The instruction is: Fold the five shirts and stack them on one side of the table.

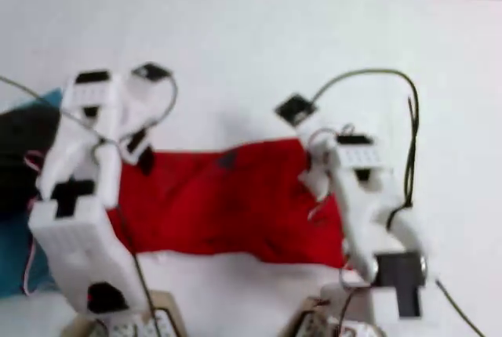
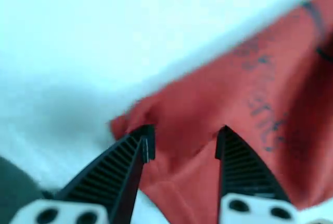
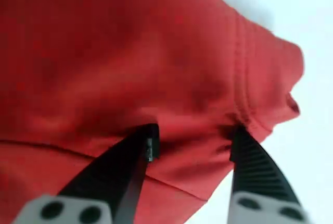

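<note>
High view: the red shirt [image 1: 227, 204] lies flat across the white bench [image 1: 251, 47] as a wide band, between the two arms. The left arm [image 1: 78, 196] stands at the shirt's left end and the right arm [image 1: 361, 196] at its far right corner. At the bench's left edge lie a dark cloth [image 1: 23, 141] and a teal cloth [image 1: 12, 251], probably the stack. They take the place of a container here, and how many shirts they hold cannot be told.

Left wrist view: the left jaws are spread, with both tips down on the shirt [image 2: 250, 94] right at a rumpled corner. Bare bench [image 2: 78, 36] lies just beyond.

Right wrist view: the right jaws are also parted and straddle the shirt [image 3: 104, 52] beside its stitched hem [image 3: 242, 67]. The cloth puckers between the tips.

The shirt looks light, limp and easy to wrinkle. It should not slip much, but it will sag and drag. Pinching both end corners at the doubled hem, where the cloth is thickest, should hold best.
</note>
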Motion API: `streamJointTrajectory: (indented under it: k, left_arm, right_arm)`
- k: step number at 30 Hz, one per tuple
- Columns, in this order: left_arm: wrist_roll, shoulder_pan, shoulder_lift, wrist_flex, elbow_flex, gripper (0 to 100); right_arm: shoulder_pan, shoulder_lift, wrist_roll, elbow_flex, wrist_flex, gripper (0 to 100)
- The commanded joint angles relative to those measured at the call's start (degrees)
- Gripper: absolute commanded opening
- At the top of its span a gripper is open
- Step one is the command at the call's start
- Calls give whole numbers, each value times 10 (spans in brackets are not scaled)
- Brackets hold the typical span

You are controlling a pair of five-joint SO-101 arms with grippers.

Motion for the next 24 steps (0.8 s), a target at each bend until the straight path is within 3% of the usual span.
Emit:
streamJointTrajectory:
  k: [1, 10, 19, 24]
  left_arm:
    - [3, -36, 41, 1, -70, 213]
    - [40, -47, 164, 86, -247, 214]
    - [45, -15, 178, 211, -465, 214]
    - [47, -24, 127, 212, -445, 214]
  right_arm:
    - [46, 48, 4, -63, 25, 230]
    - [107, 68, 109, -105, 94, 230]
    - [96, 11, 114, -174, 151, 230]
    - [96, -117, 119, -136, 191, 231]
